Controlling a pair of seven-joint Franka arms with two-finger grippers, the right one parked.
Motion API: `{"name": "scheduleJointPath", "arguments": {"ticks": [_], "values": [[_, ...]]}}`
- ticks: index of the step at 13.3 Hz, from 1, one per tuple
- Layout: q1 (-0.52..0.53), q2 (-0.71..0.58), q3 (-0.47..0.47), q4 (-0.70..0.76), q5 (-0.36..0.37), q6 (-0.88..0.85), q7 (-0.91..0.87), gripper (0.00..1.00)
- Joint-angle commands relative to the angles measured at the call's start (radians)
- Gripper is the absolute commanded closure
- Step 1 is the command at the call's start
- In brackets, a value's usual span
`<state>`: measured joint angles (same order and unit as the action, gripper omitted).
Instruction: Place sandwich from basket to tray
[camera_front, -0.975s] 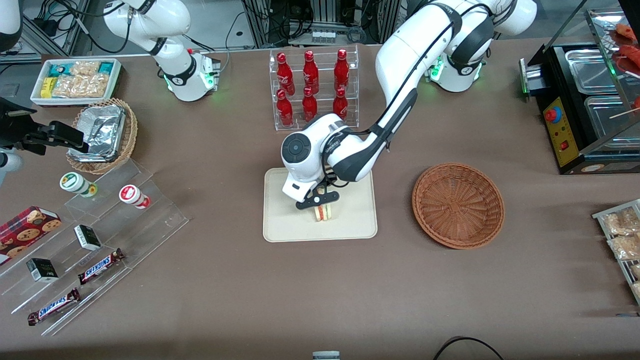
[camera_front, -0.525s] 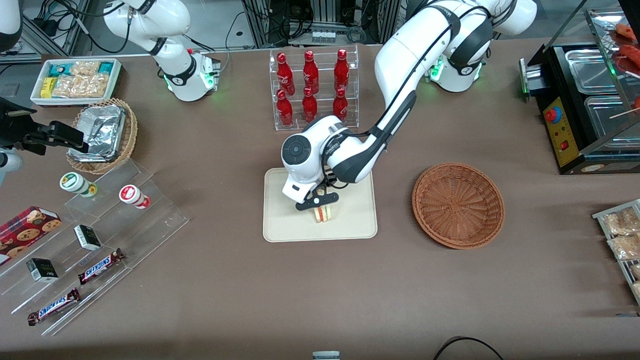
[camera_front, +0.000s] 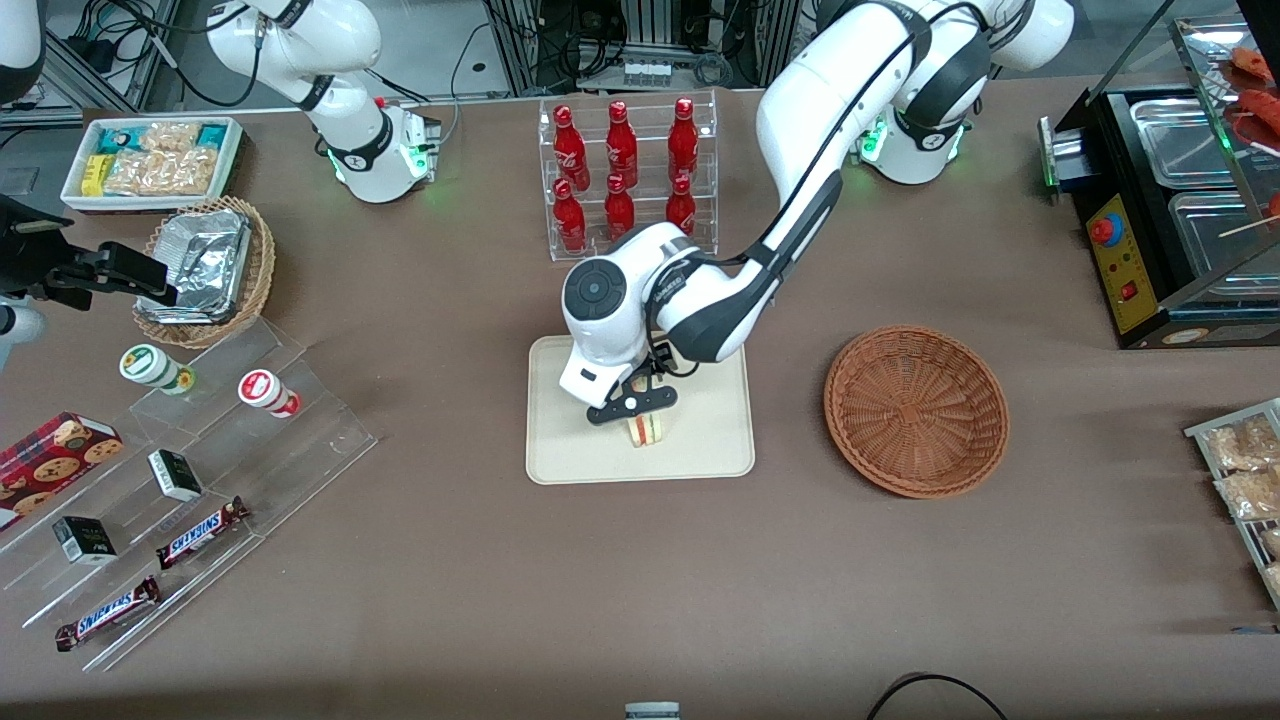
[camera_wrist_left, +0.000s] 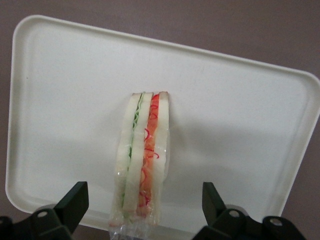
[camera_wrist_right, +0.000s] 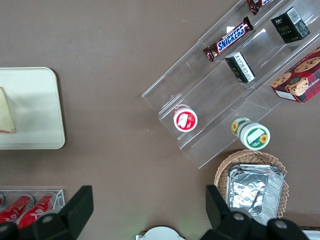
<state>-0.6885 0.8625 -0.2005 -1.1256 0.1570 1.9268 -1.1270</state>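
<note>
Release step done, by look of it: sandwich (camera_wrist_left: 142, 160) stands on edge on tray (camera_wrist_left: 60, 95), free of contact. Gripper (camera_front: 633, 403) just above it, fingers (camera_wrist_left: 74, 200) spread wide apart. Basket (camera_front: 915, 410) empty, toward working arm's end. Next: lift straight up, clear of bread, without tipping wedge.

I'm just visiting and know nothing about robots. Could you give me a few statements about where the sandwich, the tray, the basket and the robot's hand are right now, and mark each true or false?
1. The small triangular sandwich with red and green filling lies on the flat cream rectangular plastic tray. True.
2. The round reddish-brown woven wicker basket holds a second sandwich. False: nothing shows in it.
3. The left gripper is open, its fingers apart from the sandwich on either side. True.
4. The gripper hangs over the wicker basket. False: it hangs over the tray, above the sandwich.
5. The sandwich lies flat on its bread face. False: it stands on edge, filling layers showing.
</note>
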Motion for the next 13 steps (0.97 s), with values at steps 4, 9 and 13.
{"name": "scheduleJointPath", "arguments": {"ticks": [4,9,13], "values": [[0.029,-0.095,0.006,-0.022,0.027,-0.138,0.118,0.00],[0.194,-0.270,0.009,-0.207,0.013,-0.174,0.303,0.00],[0.317,-0.434,0.007,-0.411,0.007,-0.157,0.496,0.00]]}}
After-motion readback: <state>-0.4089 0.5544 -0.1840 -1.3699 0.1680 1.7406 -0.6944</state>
